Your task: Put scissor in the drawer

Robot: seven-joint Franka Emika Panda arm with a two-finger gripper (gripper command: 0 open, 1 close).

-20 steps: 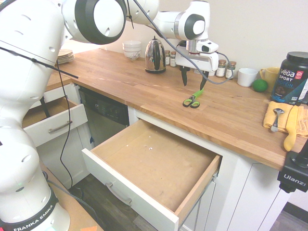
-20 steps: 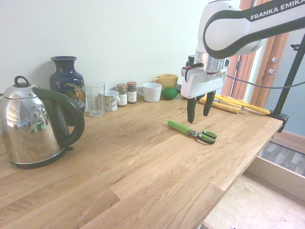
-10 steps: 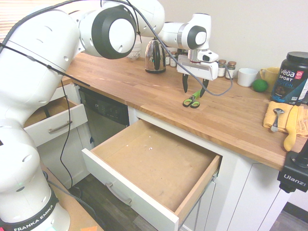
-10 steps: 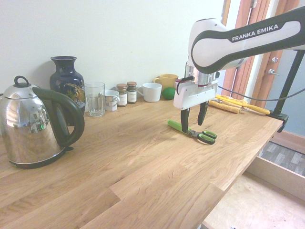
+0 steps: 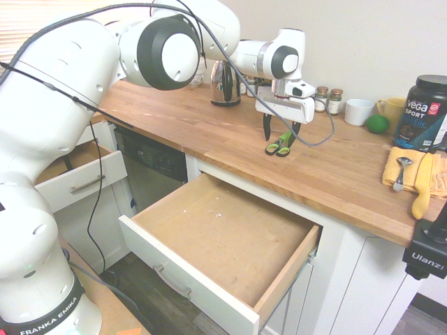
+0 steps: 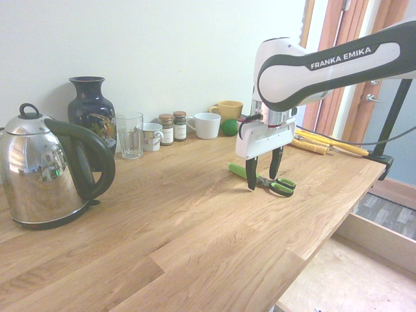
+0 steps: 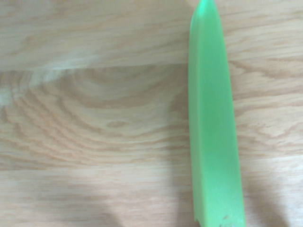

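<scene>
Gripper, fingers wide apart and holding nothing, has come down since a second ago to straddle the scissors lying on the desk; closing looks due next, with the drawer already open.

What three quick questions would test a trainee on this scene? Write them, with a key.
1. True or false: the scissors lie inside the open drawer.
2. Fill in: the gripper's fingers stand ____ , one on either side of the scissors.
3. Which lies on the orange cloth beside the yellow-handled tool: (a) a spoon, (b) a fork, (c) a whisk?

Key: 1 false; 2 open; 3 a.
</scene>
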